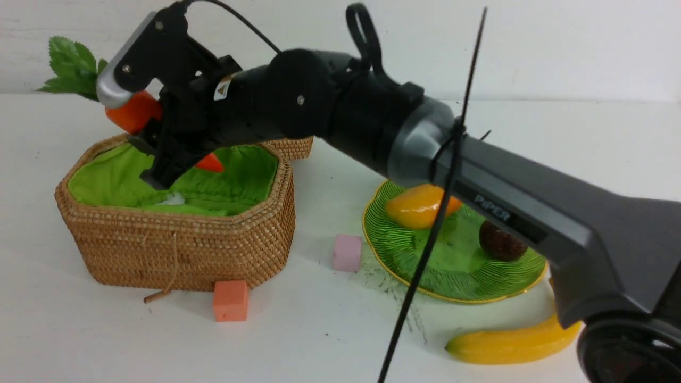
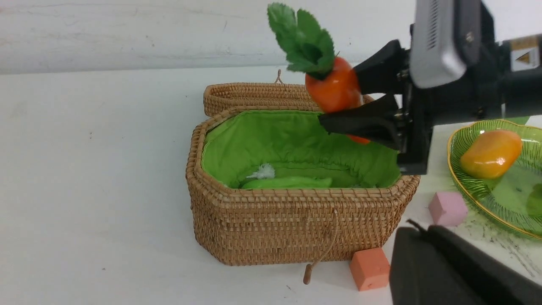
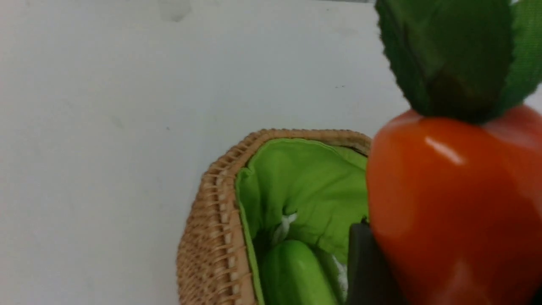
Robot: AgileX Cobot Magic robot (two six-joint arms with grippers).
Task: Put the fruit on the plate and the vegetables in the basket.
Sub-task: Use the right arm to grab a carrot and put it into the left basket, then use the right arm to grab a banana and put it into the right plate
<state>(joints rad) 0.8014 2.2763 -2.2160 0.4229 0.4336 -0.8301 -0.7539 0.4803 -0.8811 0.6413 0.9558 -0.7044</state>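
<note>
My right gripper (image 1: pixel 151 159) hangs over the open wicker basket (image 1: pixel 181 250), shut on the orange-red carrot (image 1: pixel 133 111) with its leafy top pointing up and back. A bright green pod (image 2: pixel 288 183) lies on the basket's green lining. The green plate (image 1: pixel 468 287) to the right holds the mango (image 1: pixel 420 205) and the dark mangosteen (image 1: pixel 501 243). The banana (image 1: pixel 511 343) lies on the table in front of the plate. My left gripper (image 2: pixel 423 231) shows only in its wrist view, shut and empty, held high above the table.
A pink foam cube (image 1: pixel 347 253) sits between basket and plate. An orange cube (image 1: pixel 230 300) rests against the basket's front. The basket's lid (image 2: pixel 254 95) lies open behind it. A black cable tie (image 1: pixel 441 197) crosses the front view. A white wall bounds the back.
</note>
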